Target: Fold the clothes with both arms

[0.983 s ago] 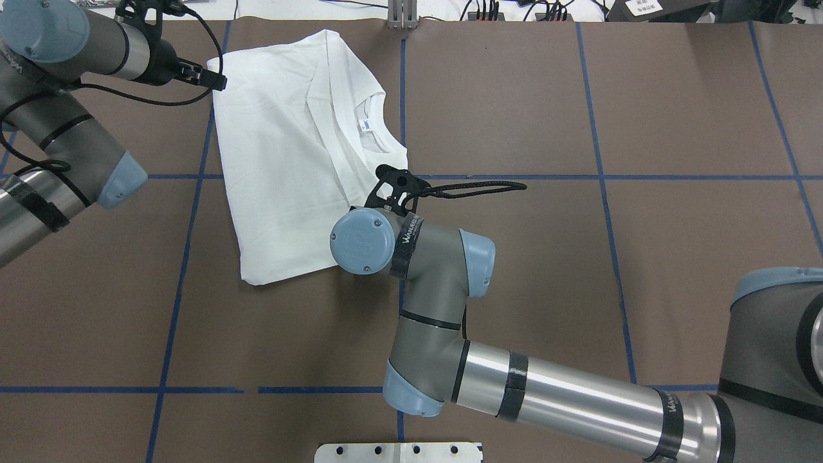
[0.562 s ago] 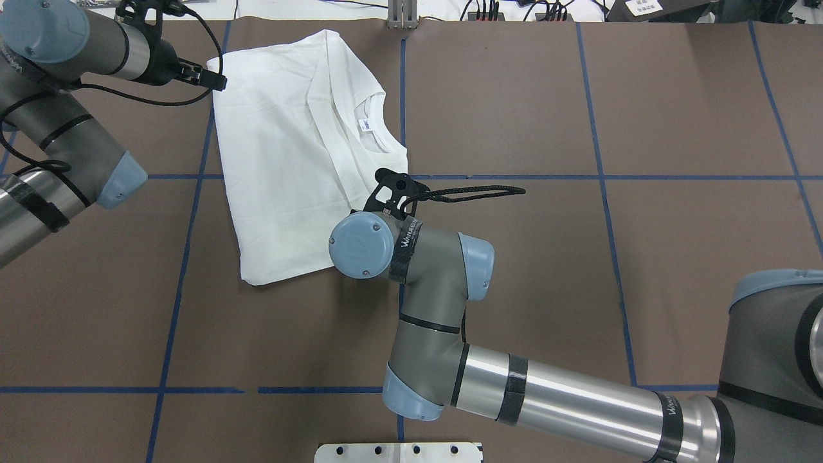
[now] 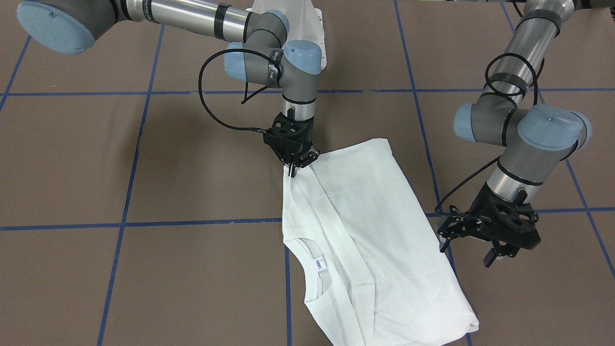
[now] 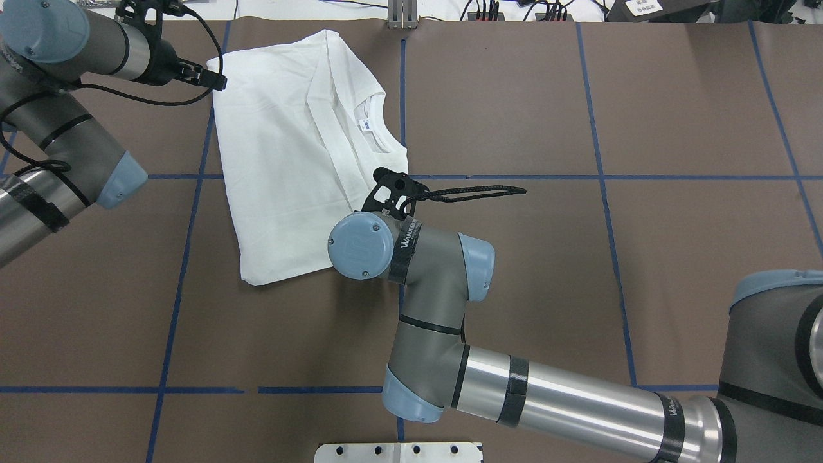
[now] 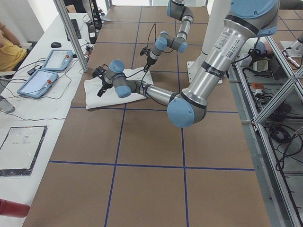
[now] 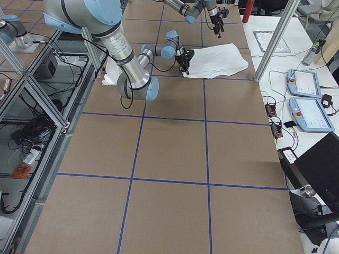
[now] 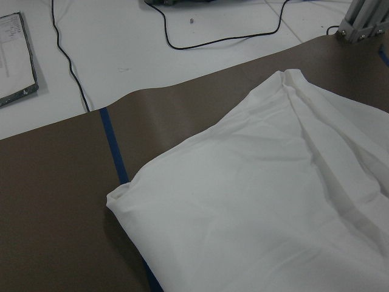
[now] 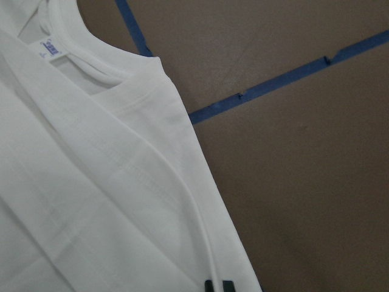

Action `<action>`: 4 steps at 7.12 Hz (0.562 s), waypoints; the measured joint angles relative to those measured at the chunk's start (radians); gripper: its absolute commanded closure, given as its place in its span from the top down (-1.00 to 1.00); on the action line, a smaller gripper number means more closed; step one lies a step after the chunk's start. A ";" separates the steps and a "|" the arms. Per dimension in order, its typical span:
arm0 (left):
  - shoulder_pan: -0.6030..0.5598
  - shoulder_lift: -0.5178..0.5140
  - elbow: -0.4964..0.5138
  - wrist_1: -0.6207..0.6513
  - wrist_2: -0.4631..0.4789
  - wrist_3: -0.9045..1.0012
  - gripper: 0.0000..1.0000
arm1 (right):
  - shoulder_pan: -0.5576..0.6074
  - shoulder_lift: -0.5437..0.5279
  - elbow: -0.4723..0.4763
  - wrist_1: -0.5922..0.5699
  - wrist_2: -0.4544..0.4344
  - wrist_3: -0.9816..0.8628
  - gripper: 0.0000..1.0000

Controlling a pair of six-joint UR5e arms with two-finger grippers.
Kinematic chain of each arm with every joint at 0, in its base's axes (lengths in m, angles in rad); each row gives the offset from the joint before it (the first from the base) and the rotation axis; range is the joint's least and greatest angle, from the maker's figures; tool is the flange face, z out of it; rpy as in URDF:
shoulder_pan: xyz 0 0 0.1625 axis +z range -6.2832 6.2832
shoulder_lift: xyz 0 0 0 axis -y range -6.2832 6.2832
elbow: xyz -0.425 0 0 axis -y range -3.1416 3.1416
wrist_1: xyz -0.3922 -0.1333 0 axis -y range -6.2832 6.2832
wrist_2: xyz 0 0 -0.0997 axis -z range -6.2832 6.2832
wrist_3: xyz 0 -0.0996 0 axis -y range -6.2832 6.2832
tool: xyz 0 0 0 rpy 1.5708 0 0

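The white T-shirt [image 4: 283, 161] lies folded on the brown table, its neck label [image 4: 363, 124] facing up; it also shows in the front view [image 3: 384, 230]. My right gripper [image 3: 294, 168] is shut on the shirt's edge at the side near the collar. In the right wrist view its fingertips [image 8: 209, 286] sit close together on that edge [image 8: 91, 201]. In the overhead view it is hidden under its wrist. My left gripper [image 3: 464, 254] is open just off the shirt's opposite long edge, near the far corner [image 7: 115, 198], and touches nothing.
A white metal base plate [image 4: 398, 452] sits at the table's near edge. Blue tape lines [image 4: 604, 177] cross the brown surface. An aluminium post [image 4: 402, 13] stands at the far edge. Tablets [image 5: 57, 59] and cables lie on the side bench.
The right arm's gripper has closed. The shirt and the left arm have not visibly moved.
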 measured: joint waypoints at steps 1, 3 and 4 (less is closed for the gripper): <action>0.001 0.000 0.000 0.000 0.000 0.000 1.00 | 0.000 -0.001 0.012 -0.011 0.001 -0.004 -0.38; 0.001 0.000 0.000 0.000 0.000 0.000 1.00 | 0.001 -0.030 0.085 -0.038 0.002 -0.023 1.00; 0.001 0.000 0.001 0.000 0.000 0.000 1.00 | 0.008 -0.048 0.122 -0.043 0.001 -0.051 1.00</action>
